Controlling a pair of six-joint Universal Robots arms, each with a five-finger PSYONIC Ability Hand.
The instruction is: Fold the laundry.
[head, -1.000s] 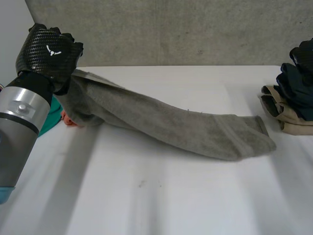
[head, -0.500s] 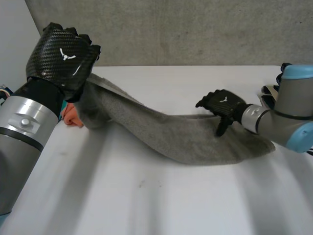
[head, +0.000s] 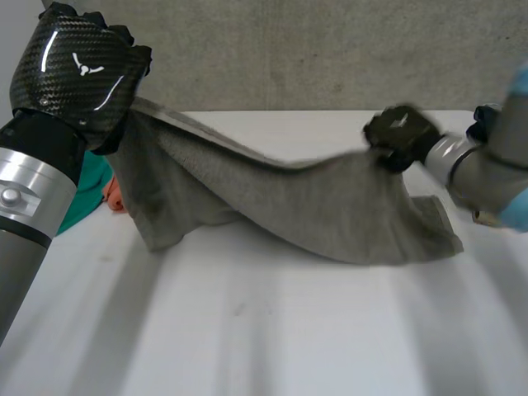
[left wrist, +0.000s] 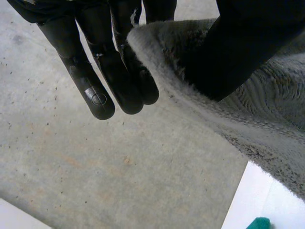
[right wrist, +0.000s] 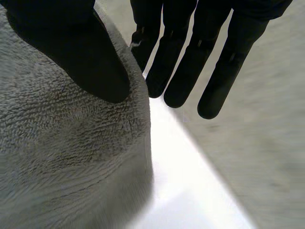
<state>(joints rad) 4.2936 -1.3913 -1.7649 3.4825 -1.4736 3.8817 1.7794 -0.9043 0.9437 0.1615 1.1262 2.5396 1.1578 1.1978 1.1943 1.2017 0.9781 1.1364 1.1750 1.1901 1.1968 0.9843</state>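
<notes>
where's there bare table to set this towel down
Widest bare patch: the table front, between the grey towel and the near edge. A narrower strip lies behind the towel, toward the wall. Crowded: the left edge, with teal cloth and orange cloth, and the right end around the right hand.

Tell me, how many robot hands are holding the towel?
2. The left robot hand pinches the grey towel at one raised end; the right robot hand pinches its upper edge near the other end. No other robot hand seems hidden.
</notes>
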